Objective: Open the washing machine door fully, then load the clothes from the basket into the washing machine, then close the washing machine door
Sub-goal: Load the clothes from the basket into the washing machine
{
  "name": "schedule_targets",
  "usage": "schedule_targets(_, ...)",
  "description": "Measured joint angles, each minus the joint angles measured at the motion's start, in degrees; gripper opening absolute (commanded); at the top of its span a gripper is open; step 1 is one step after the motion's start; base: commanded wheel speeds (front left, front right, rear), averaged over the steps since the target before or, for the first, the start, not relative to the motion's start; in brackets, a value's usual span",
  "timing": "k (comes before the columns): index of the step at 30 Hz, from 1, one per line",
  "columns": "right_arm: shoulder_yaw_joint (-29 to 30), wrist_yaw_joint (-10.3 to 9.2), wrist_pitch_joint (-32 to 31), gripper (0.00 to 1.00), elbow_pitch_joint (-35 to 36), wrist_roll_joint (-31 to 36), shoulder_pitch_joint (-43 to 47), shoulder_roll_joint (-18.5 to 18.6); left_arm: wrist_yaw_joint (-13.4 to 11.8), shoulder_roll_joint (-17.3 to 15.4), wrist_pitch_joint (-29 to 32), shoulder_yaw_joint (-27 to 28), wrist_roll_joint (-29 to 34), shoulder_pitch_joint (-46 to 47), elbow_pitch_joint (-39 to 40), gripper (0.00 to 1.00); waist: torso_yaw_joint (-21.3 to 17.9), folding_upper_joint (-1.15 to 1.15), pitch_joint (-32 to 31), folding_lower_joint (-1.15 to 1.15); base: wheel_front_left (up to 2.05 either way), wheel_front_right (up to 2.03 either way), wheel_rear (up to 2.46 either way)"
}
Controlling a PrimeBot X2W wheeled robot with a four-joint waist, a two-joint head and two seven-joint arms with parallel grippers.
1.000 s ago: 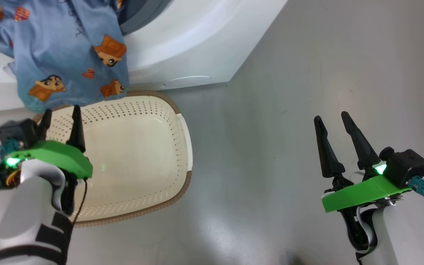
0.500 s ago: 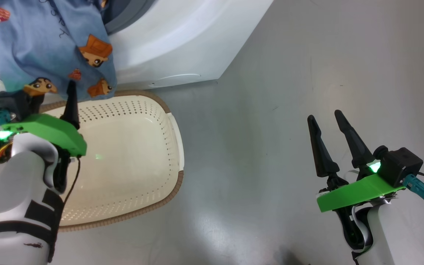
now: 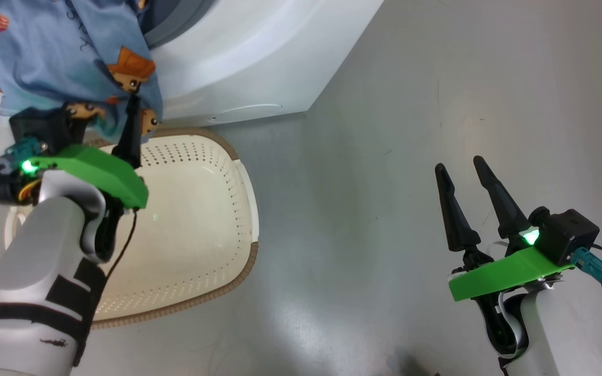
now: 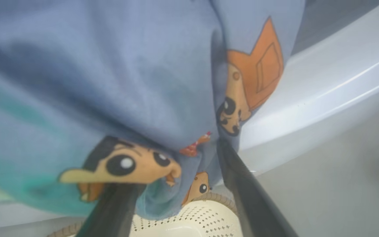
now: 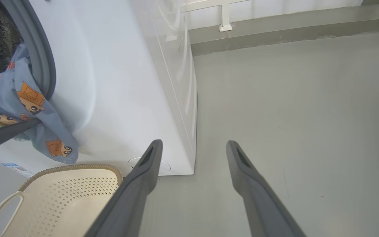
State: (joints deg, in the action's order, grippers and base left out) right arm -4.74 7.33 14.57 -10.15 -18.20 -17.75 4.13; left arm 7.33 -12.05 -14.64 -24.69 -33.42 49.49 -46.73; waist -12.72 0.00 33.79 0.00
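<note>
At the left, left gripper (image 3: 101, 112) with jaws wide, one finger on each side of the hanging hem of the clothes (image 3: 55, 57), nothing clamped yet. Blue printed cloth draped out of the drum mouth, over the grey gasket (image 5: 46, 62) and down the front of the washing machine (image 3: 259, 57), lowest fold dangling just above the back rim of the basket (image 3: 191, 151).

Judged as the step in hand: gathering this dangling part and getting it inside. Drive deeper before closing, to take a thick bunch rather than the thin edge, with only a loose fold between the fingers (image 4: 252, 200) in the left wrist view. Close firmly, lift over the gasket lip, push well into the drum, release only inside. Stay clear of the basket rim while rising. Leave no cloth across the gasket, otherwise likely trapped on closing the door. Expect limp fabric, prone to sagging and slipping from a shallow pinch.

Further right, over bare grey floor (image 3: 384, 130), right gripper (image 3: 459, 163), jaws wide too, holding nothing, well apart from the machine.

Against a second ago: left gripper up from over the basket's back rim to the hem, fingertips now overlapping the cloth instead of stopping short. Whole head view shifted sideways as well, so camera motion, not the washer's. Right gripper in much the same pose, equally wide.
</note>
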Motion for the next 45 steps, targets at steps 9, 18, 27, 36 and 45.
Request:
schedule_targets(9, -0.01, 0.00, 0.00, 1.00, 0.03, 0.00, -0.13, -0.12, 0.00, -0.25, 0.00, -3.70, -2.68, 1.92, 1.51, 1.00, -0.21, 0.00, 0.13, 0.00, 0.00, 0.00, 0.00)
schedule_targets(18, 0.11, 0.00, 0.00, 1.00, 0.09, 0.00, -0.16, -0.20, 0.00, -0.31, 0.00, -4.32, -5.02, 2.33, 2.54, 0.00, -0.32, 0.00, -0.24, 0.00, 0.00, 0.00, 0.00)
schedule_targets(27, 0.92, 0.00, 0.00, 1.00, 0.40, 0.00, -0.16, -0.22, 0.00, 0.10, 0.04, -0.43, -5.98, 1.30, 6.31, 0.00, 0.77, 0.00, -0.28, 0.00, 0.00, 0.00, 0.00)
schedule_targets(36, 1.48, 0.00, 0.00, 1.00, 0.56, 0.00, -0.15, -0.32, -0.01, 0.97, -0.01, 8.60, -0.85, -0.78, 14.39, 0.00, 2.09, 0.00, -0.58, 0.00, 0.00, 0.00, 0.00)
schedule_targets(45, 0.92, 0.00, 0.00, 1.00, 0.40, 0.00, -0.15, -0.51, -0.01, 0.68, -0.01, 11.54, 4.30, 0.87, 14.67, 0.00, 2.28, 0.00, -1.33, 0.00, 0.00, 0.00, 0.00)
